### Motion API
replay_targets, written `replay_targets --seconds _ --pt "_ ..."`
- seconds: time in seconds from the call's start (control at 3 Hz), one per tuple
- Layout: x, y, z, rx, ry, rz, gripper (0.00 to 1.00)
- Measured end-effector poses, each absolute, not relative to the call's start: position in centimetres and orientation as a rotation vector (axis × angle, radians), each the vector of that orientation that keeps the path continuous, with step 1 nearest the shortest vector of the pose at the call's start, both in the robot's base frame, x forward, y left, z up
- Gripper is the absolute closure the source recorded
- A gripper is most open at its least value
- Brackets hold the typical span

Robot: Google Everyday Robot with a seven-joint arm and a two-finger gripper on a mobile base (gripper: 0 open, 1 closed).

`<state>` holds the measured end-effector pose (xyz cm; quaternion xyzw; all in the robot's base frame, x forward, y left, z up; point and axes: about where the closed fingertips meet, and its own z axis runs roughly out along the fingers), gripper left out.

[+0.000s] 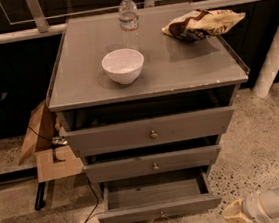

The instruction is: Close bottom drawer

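Surface finishes, grey chest and surroundings

Chest [185, 68]: matt grey paint, chipped along the front edge of its top. The bottom drawer [158, 210] is the same painted wood. On its top are a glossy white bowl [123, 66], a clear plastic bottle [129, 19] and a crinkled bag [202, 24]. Right of its base, the gripper [235, 213] is smooth and pale. The floor [263, 139] is speckled stone.
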<state>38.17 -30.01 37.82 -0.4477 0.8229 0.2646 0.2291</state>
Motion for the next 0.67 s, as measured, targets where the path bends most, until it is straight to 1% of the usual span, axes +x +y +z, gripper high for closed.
replay_targets --seconds 0.33,0.67 --pt "38.2 -30.0 37.7 -1.236 2.264 0.726 1.00" --pt "38.7 -29.5 34.8 -1.322 2.207 0.664 1.00"
